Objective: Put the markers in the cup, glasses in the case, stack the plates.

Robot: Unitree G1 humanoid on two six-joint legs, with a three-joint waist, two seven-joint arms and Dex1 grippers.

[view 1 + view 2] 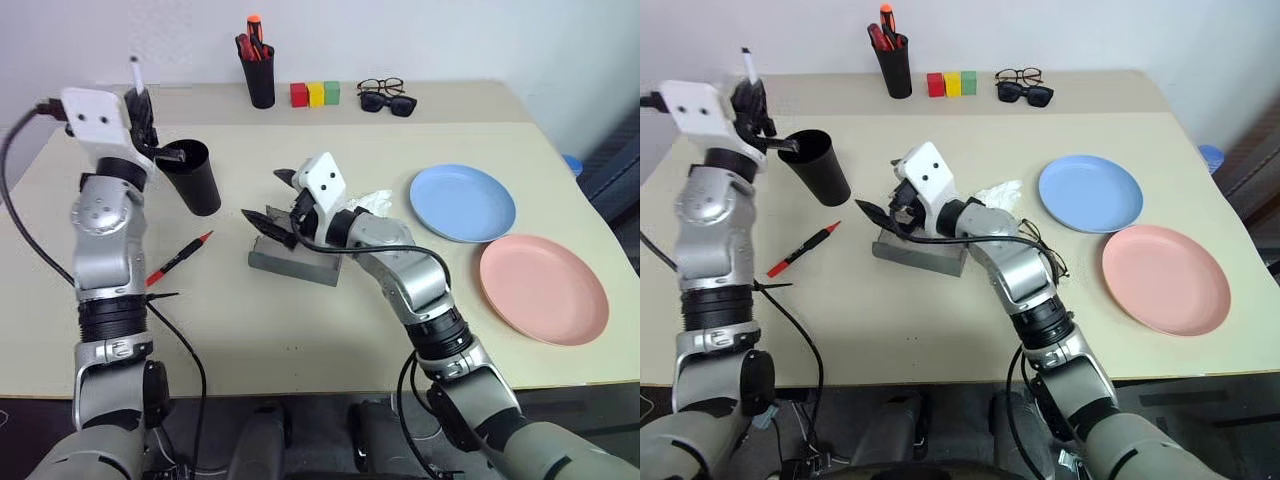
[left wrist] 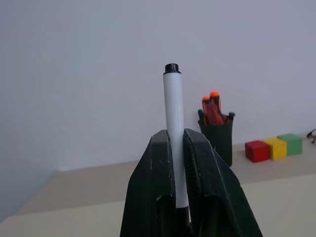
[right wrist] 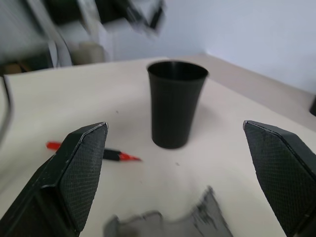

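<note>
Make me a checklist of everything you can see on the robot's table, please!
Surface: beige table, a seam across its far part.
Job's things: white marker held up in the left gripper beside the black cup; red marker lying near the cup; grey case; wire glasses partly behind the right arm; blue plate and pink plate side by side, unstacked.
Clutter: pen holder, coloured blocks, brown glasses, sunglasses, white cloth.
Grippers: right gripper open, over the case.
Cables: black cable along the left arm.
Surroundings: pale wall.
</note>
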